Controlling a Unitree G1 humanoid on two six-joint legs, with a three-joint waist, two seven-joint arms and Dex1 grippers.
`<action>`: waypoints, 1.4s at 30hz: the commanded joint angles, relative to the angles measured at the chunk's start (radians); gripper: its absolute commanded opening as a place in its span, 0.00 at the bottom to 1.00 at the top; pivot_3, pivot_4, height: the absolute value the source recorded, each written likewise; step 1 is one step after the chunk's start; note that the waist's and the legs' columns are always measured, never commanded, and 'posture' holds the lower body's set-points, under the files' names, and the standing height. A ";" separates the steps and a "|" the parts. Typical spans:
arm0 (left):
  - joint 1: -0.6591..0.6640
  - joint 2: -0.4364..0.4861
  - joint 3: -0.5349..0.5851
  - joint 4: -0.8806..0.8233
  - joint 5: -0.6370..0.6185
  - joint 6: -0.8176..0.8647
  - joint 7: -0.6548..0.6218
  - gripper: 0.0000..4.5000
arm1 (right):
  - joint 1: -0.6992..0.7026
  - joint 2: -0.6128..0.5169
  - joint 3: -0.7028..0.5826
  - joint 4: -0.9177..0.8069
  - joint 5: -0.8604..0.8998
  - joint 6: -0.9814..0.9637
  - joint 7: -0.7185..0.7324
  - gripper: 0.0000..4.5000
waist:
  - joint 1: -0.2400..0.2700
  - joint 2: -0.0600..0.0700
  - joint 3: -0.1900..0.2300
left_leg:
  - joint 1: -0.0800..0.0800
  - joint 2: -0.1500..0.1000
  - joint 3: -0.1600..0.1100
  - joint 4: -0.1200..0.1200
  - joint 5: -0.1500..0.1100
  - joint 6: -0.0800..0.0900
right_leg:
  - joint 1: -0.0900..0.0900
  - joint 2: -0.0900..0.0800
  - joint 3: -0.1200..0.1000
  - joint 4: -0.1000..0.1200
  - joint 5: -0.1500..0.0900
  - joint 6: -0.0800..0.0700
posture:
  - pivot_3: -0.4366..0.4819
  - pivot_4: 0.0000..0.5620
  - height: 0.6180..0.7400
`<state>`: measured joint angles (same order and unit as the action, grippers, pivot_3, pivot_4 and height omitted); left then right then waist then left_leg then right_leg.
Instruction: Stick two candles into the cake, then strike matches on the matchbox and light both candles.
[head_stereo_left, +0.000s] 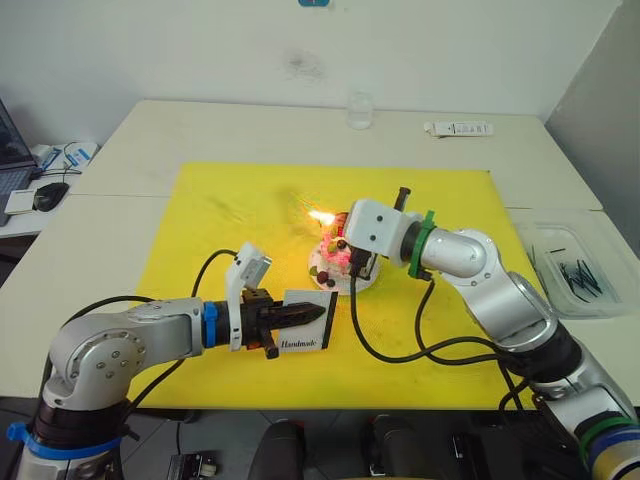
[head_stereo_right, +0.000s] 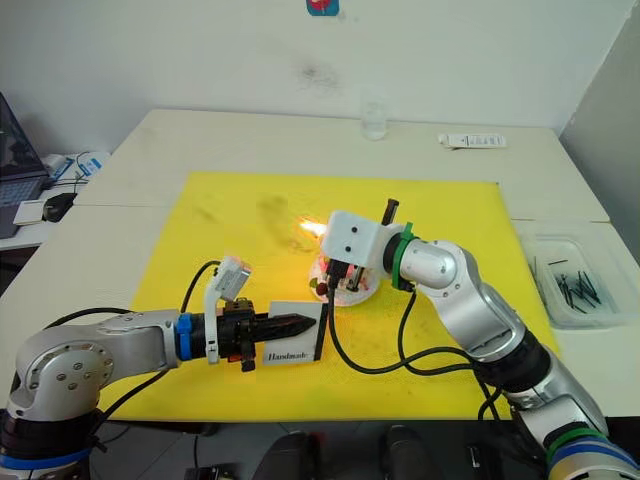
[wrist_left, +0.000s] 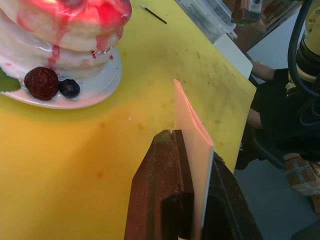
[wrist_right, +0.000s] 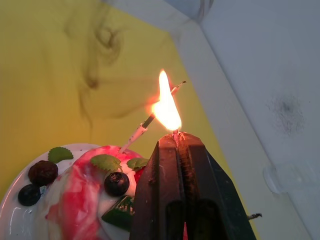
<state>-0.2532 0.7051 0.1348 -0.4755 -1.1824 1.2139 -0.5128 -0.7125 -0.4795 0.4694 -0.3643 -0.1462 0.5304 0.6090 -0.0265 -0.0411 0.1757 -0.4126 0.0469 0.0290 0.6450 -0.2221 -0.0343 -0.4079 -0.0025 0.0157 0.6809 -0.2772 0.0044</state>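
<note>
While clamped flat between the left gripper (head_stereo_left: 300, 316) fingers, stands on edge over the yellow mat (head_stereo_left: 240, 215): the matchbox (head_stereo_left: 308, 333) ("Handmade" face outward), just short of the cake (head_stereo_left: 336, 262). Beyond it, poised above that cake, the right gripper (wrist_right: 175, 137), jaws pinched together on a burning match (wrist_right: 174, 133) (flame right at the tips). Leaning beside the flame, a thin candle (wrist_right: 145, 124). Farther right, off the mat, a clear tray (head_stereo_left: 570, 268) of dark matches (head_stereo_left: 578, 273).
</note>
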 joint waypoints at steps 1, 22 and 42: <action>-0.005 0.000 0.001 -0.010 -0.015 -0.008 -0.008 0.00 | -0.032 0.019 -0.011 0.003 -0.034 -0.043 -0.004 0.01 | 0.000 0.000 0.000 | 0.000 0.000 0.000 0.000 0.000 0.000 | 0.000 0.000 0.000 0.000 0.000 0.000 | 0.48 0.27 1.00; 0.052 0.022 0.000 -0.010 0.050 -0.051 -0.085 0.00 | -0.038 0.085 -0.012 0.075 -0.115 -0.106 0.025 0.01 | 0.000 0.000 0.000 | 0.000 0.000 0.000 0.000 0.000 0.000 | 0.000 0.000 0.000 0.000 0.003 -0.004 | 0.48 0.27 1.00; 0.057 0.018 0.001 -0.010 0.072 -0.050 -0.104 0.00 | -0.033 0.107 -0.047 0.079 -0.134 -0.127 0.009 0.01 | 0.000 0.000 0.000 | 0.000 0.000 0.000 0.000 0.000 0.000 | 0.000 0.000 0.000 0.000 0.003 -0.005 | 0.48 0.27 1.00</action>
<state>-0.1993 0.7199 0.1334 -0.4738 -1.1109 1.1859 -0.6021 -0.7290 -0.3815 0.4526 -0.2603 -0.2739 0.4225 0.6299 -0.0267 -0.0410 0.1757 -0.4126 0.0470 0.0289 0.6449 -0.2221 -0.0343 -0.4080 -0.0025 0.0155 0.6808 -0.2746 -0.0002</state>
